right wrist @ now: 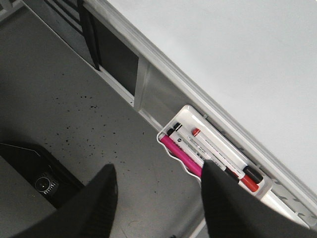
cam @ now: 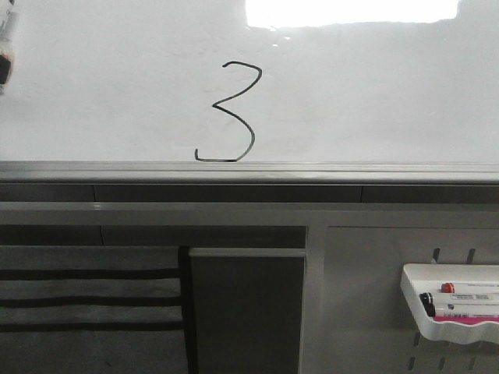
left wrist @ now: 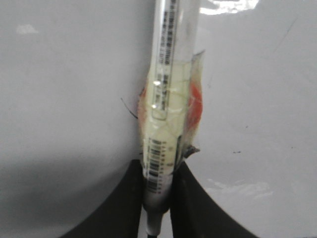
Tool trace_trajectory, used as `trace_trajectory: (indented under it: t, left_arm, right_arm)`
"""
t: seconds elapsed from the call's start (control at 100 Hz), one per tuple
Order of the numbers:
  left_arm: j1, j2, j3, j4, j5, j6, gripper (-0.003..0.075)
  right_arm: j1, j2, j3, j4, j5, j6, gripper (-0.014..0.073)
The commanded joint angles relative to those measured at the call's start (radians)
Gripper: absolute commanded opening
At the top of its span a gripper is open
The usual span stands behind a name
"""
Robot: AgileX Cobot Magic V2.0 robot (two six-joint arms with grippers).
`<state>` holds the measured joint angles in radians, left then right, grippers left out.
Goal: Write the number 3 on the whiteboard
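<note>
Clamping a taped marker (left wrist: 166, 119) lengthwise in the left gripper (left wrist: 157, 198) near the whiteboard (cam: 374, 93), away left of the finished number 3 (cam: 232, 113); right gripper (right wrist: 158, 198) agape, empty.

The left gripper (left wrist: 157, 208) has two matte black fingers (left wrist: 116, 208) with smooth, curved outer edges that widen toward the base. The right gripper (right wrist: 156, 203) is alike: broad black fingers (right wrist: 233, 208), rounded at the tips, plain plastic with no screws, cables or markings showing (only the finger ends are in either wrist view).
</note>
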<state>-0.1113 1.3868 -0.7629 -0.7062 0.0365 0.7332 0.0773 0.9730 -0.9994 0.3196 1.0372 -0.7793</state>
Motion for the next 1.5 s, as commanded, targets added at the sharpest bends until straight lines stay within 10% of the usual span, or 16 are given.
trace_trajectory:
  t: [0.0,0.3,0.51,0.87,1.2,1.38,1.49]
  left_arm:
    - [0.003,-0.027,-0.027,-0.012,-0.053,-0.007,-0.0015]
    - [0.003,-0.066,-0.027,0.011,-0.037,-0.002,0.0379]
    - [0.034,-0.213,-0.027,0.083,0.154,-0.002,0.0410]
    - [0.177,-0.421,-0.144,0.618,0.687,-0.498,0.0408]
    - [0.176,-0.712,0.130,0.508,0.259,-0.501,0.0269]
    - [0.176,-0.834,0.275,0.506,0.001,-0.501,-0.0010]
    - [0.176,-0.862,0.320,0.457,-0.037,-0.501,-0.0020]
  right_arm:
    - [-0.008,-0.009,-0.024,0.022,-0.045,0.000,0.0334]
    - [-0.008,-0.009,-0.028,0.025,-0.045,0.108,0.0334]
    - [-0.008,-0.026,-0.036,0.009,-0.046,0.335,0.0333]
    - [-0.008,-0.188,0.103,-0.022,-0.299,0.602,0.0220]
    - [-0.008,-0.403,0.352,-0.047,-0.651,0.563,-0.0069]
    - [-0.008,-0.444,0.435,-0.047,-0.798,0.558,-0.0069]
    - [-0.008,-0.438,0.446,-0.047,-0.783,0.558,-0.0069]
